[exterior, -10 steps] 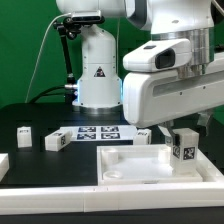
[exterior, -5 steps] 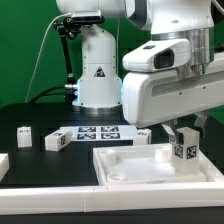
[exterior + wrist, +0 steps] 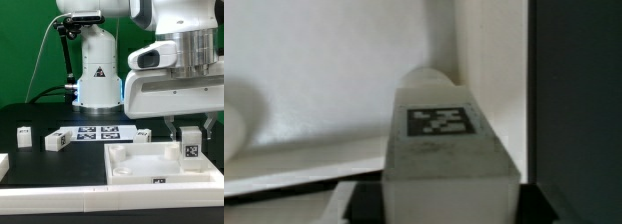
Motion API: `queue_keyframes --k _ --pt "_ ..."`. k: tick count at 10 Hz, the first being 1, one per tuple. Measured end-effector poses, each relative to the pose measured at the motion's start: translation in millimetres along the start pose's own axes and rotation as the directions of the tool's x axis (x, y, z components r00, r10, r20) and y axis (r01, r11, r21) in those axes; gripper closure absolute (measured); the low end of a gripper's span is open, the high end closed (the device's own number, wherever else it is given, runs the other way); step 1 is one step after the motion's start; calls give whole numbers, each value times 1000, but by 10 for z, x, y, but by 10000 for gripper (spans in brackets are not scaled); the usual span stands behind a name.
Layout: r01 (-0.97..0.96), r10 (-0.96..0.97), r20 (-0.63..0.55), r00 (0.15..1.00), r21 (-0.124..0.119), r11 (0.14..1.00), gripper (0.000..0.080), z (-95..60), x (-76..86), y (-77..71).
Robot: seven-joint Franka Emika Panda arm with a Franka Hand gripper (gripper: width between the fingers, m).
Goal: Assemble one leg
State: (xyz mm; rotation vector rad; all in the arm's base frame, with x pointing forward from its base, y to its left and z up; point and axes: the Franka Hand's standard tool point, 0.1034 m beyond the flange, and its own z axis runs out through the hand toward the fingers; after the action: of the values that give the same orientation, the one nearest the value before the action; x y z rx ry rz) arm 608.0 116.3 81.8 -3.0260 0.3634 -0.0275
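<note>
My gripper [image 3: 188, 136] is shut on a white leg [image 3: 188, 149] with a black-and-white tag on its face. It holds the leg upright over the right part of the large white tray-like part [image 3: 135, 165]. In the wrist view the leg [image 3: 441, 130] fills the middle, tag showing, with the white part [image 3: 313, 80] behind it. Two more legs [image 3: 22, 132] [image 3: 54, 140] lie on the black table at the exterior view's left. I cannot tell whether the held leg touches the tray part.
The marker board [image 3: 98, 132] lies behind the tray part, in front of the robot's white base [image 3: 97, 75]. A white block's corner [image 3: 3, 165] shows at the exterior view's left edge. A small white piece [image 3: 143, 134] sits beside the marker board.
The gripper and its leg have turned but hardly shifted. The tray part has shifted right. The legs at the left have not moved.
</note>
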Motion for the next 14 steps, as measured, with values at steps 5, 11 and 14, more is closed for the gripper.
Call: queue_keyframes --k 5,11,14 --pt "-590 590 -29 807 -6 807 508 4 6 26" --pt "-869 869 11 494 13 494 508 5 10 38" --pt "-773 773 9 635 14 634 212 13 7 36"
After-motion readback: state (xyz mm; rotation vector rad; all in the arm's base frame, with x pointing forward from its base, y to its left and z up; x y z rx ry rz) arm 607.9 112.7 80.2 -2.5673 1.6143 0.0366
